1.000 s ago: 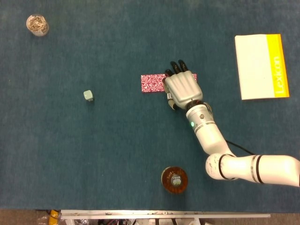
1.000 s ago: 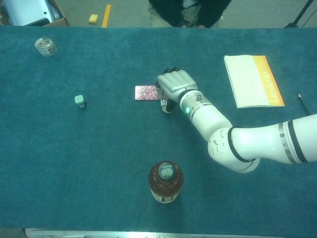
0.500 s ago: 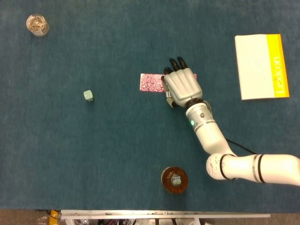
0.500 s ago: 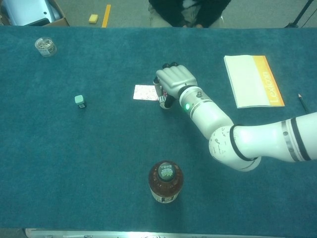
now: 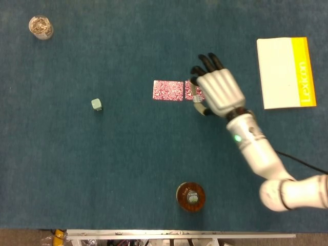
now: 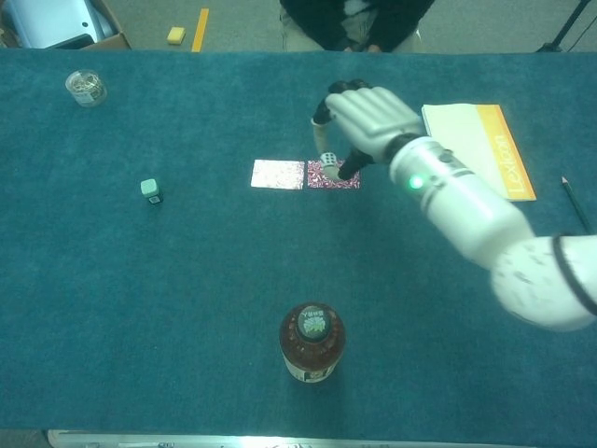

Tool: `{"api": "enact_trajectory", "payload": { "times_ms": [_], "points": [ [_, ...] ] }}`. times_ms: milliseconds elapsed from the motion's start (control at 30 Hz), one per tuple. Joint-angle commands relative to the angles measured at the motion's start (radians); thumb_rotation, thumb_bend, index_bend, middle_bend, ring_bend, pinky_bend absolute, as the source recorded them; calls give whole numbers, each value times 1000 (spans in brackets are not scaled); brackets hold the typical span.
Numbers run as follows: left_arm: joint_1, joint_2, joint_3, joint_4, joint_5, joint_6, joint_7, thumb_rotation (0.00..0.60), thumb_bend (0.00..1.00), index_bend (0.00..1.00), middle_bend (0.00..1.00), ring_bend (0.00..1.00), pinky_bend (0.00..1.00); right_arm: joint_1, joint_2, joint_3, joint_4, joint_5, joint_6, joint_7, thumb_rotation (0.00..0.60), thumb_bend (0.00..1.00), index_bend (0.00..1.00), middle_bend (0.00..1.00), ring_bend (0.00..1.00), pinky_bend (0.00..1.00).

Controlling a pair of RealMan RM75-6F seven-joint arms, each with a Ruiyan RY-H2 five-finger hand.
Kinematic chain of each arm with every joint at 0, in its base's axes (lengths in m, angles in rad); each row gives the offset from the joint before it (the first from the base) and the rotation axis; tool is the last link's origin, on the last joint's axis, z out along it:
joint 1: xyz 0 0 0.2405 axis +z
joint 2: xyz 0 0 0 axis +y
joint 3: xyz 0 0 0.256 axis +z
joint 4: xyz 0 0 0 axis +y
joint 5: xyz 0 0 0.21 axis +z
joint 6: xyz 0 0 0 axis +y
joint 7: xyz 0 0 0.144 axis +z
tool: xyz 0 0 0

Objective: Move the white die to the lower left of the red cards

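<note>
The red cards lie mid-table as two patterned packs side by side, the left one point(image 5: 168, 90) and the right one point(image 5: 192, 91). In the chest view the left pack point(image 6: 278, 175) looks pale from glare and the right pack point(image 6: 334, 176) red. My right hand point(image 5: 218, 92) hovers raised over the right pack's right end. It pinches the small white die point(image 6: 328, 161) between thumb and a finger, above the right pack, while the right hand point(image 6: 371, 121) keeps its other fingers curled over. The left hand appears in neither view.
A mint-green cube point(image 5: 96, 104) sits left of the cards. A jar of clips point(image 5: 41, 26) stands far left at the back. A brown bottle point(image 5: 190, 196) stands near the front edge. A white and yellow book point(image 5: 285, 72) lies at the right, with a pencil point(image 6: 573, 202) beyond it.
My right hand has risen and moved right with the die in its fingers, uncovering the right card pack. The left pack shifted slightly left earlier.
</note>
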Motion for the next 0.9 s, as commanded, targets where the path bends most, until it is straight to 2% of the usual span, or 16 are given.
{"api": "enact_trajectory", "payload": {
  "times_ms": [33,133,233,300,400,433,533,667,767,900],
  "points": [
    [0,0,0,-1,-1,-1,1,600,445,271,184,40,48,-57,74,-59,-71,-64,28,47,600,272,571,292,62,18],
    [-2,-1,1,-6,6,0,8,600,445,271,184,40,48,-79,106,-97,-97,-82,25,53,600,271,571,292,62,18],
    [-3,0,2,-12,13,0,16,600,445,271,184,40,48,-85,103,-96,-97,-112,26,75,600,271,571,292,62,18],
    [-3,1,2,-15,14,2,18,600,445,271,184,40,48,-89,89,-88,-85,-159,31,119,600,272,571,292,62,18],
    [1,4,1,-17,11,8,17,600,445,271,184,40,48,-101,51,-79,-44,-291,56,226,600,271,560,291,62,18],
    [2,4,1,-16,9,9,16,600,445,271,184,40,48,-103,42,-79,-32,-324,62,251,600,270,532,283,62,18],
    [7,6,0,-11,2,13,8,600,444,271,184,40,48,-118,12,-81,20,-424,108,304,600,270,349,248,62,18],
    [7,5,0,-3,-2,8,2,600,445,271,184,40,48,-139,10,-73,33,-457,142,318,600,270,158,233,62,18],
    [3,4,0,-3,2,3,3,600,445,271,184,40,48,-155,34,-67,13,-458,149,318,600,270,113,232,62,18],
    [-1,5,-2,-7,5,3,7,600,445,271,184,40,48,-180,86,-63,-26,-461,167,298,600,270,102,232,62,18]
  ]
}}
